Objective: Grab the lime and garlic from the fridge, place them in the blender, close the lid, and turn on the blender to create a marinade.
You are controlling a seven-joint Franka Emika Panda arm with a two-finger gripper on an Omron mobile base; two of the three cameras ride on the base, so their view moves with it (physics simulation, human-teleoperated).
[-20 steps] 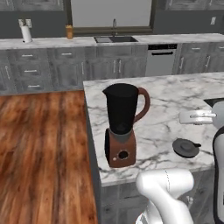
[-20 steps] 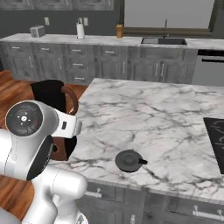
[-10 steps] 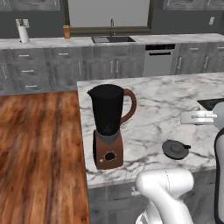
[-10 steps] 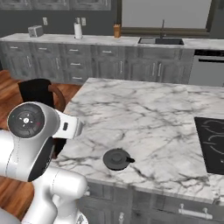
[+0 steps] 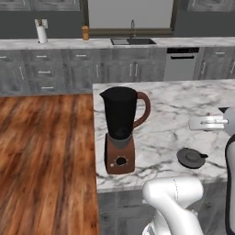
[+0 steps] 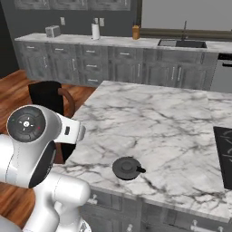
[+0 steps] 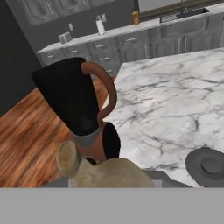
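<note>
Whole scene shifted across both base views since half second ago: base drove, not objects; blender and lid unmoved on counter.

Left base view: blender (image 5: 121, 130) upright near corner of marble island (image 5: 170, 110), jar uncovered. Lid (image 5: 191, 157) flat on counter, well apart to blender's right.

Right base view: lid (image 6: 126, 167) near front edge; blender (image 6: 50, 100) partly behind arm.

Hand view: garlic (image 7: 94, 170) clamped in claw (image 7: 103, 174), close before blender (image 7: 78, 107). Lid (image 7: 207, 166) at lower right.
</note>
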